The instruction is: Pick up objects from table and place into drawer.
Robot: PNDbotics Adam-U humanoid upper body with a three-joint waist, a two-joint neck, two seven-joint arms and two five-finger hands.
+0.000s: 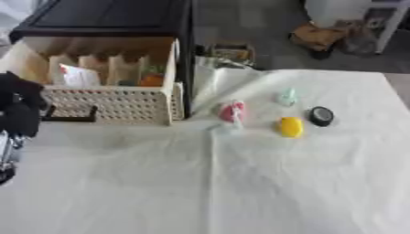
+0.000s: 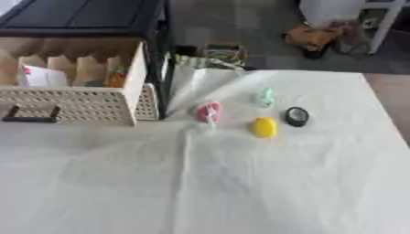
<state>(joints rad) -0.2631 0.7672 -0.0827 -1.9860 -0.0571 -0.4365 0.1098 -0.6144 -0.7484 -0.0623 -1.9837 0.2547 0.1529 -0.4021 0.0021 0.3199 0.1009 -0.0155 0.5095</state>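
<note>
You are seeing only the left hand [image 1: 19,103], showing at the left edge of the left eye view; the right eye view is showing no part of the robot. The hand is reading as a matte black, rounded, lumpy mass, its outline blurring so that single fingers are not separating out. Below it the arm [image 1: 8,153] is changing to silver-grey metal, a narrow cylindrical section catching light, with a darker round piece sitting at its lower end. No cables, screws or markings are resolving on either part. The right hand is appearing in neither view.
</note>
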